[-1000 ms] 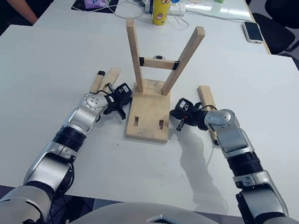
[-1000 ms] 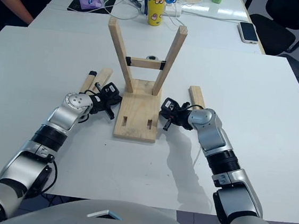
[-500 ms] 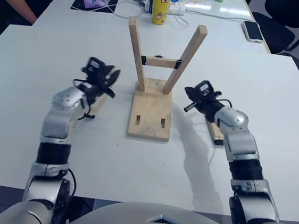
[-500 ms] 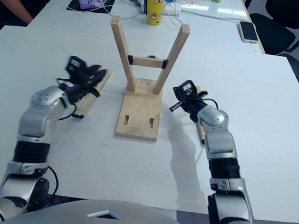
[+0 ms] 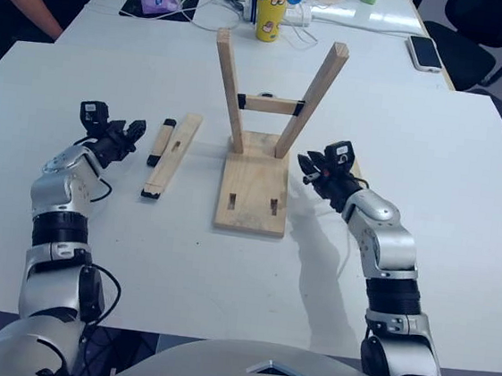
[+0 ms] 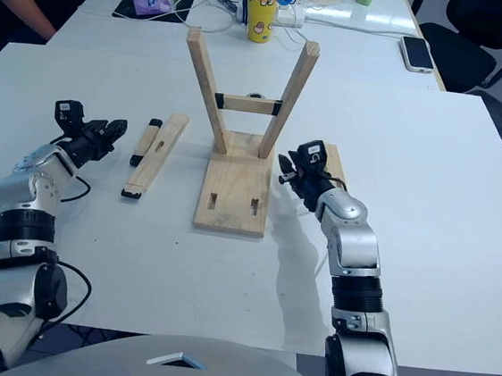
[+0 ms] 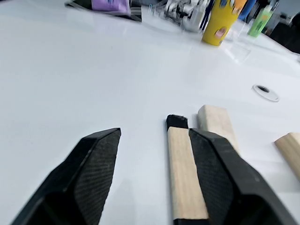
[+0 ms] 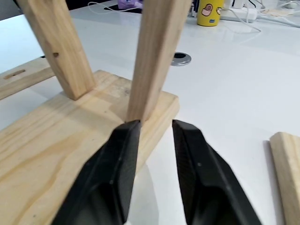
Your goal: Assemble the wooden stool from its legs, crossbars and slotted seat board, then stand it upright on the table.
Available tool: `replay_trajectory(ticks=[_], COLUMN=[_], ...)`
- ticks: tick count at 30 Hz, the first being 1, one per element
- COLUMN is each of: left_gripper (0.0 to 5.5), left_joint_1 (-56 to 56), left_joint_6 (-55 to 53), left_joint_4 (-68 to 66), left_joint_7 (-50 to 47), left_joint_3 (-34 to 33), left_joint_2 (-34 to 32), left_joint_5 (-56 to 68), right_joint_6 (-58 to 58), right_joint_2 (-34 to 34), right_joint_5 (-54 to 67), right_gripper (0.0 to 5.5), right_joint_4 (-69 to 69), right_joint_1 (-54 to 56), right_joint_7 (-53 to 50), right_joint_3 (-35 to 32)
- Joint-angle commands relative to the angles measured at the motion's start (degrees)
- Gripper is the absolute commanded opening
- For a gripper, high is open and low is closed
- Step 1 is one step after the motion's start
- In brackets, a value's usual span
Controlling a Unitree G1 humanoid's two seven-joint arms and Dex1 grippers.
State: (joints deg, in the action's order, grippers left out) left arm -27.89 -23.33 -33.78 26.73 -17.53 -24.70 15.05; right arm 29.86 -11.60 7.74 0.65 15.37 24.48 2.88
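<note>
Black left gripper (image 5: 133,131) has swung out to frame left, jaws apart, empty; the right gripper (image 5: 308,168), jaws slightly apart, sits beside the pale slotted wooden seat board (image 5: 251,204), flat mid-frame on the white counter (image 5: 450,173), two crossbar-joined legs (image 5: 228,87) upright in it.

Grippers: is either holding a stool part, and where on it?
Nothing is held. The left gripper is open beside the loose wooden pieces; the right gripper is open by the base of an upright leg.

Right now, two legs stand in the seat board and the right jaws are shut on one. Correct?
No: the right wrist view shows the right jaws open, gripping nothing, before one leg. Two legs do stand in the seat board.
</note>
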Motion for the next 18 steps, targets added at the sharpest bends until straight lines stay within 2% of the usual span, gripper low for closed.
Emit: replay_trajectory(ticks=[1,18], left_gripper=[2.71,2.71], left_joint_1=[-2.7,-5.7], left_joint_6=[2.1,2.1], left_joint_4=[-6.8,-12.9], left_joint_7=[1.6,6.5], left_joint_3=[4.0,4.9], left_joint_2=[-1.7,0.4], left_joint_5=[-3.5,-1.2], right_joint_6=[0.9,1.5], right_joint_2=[-0.1,1.7], right_joint_5=[0.5,0.7], right_gripper=[1.33,1.33], right_joint_4=[1.4,0.6], right_joint_1=[-0.1,-1.0], right_joint_7=[0.6,0.0], right_joint_3=[1.3,3.7])
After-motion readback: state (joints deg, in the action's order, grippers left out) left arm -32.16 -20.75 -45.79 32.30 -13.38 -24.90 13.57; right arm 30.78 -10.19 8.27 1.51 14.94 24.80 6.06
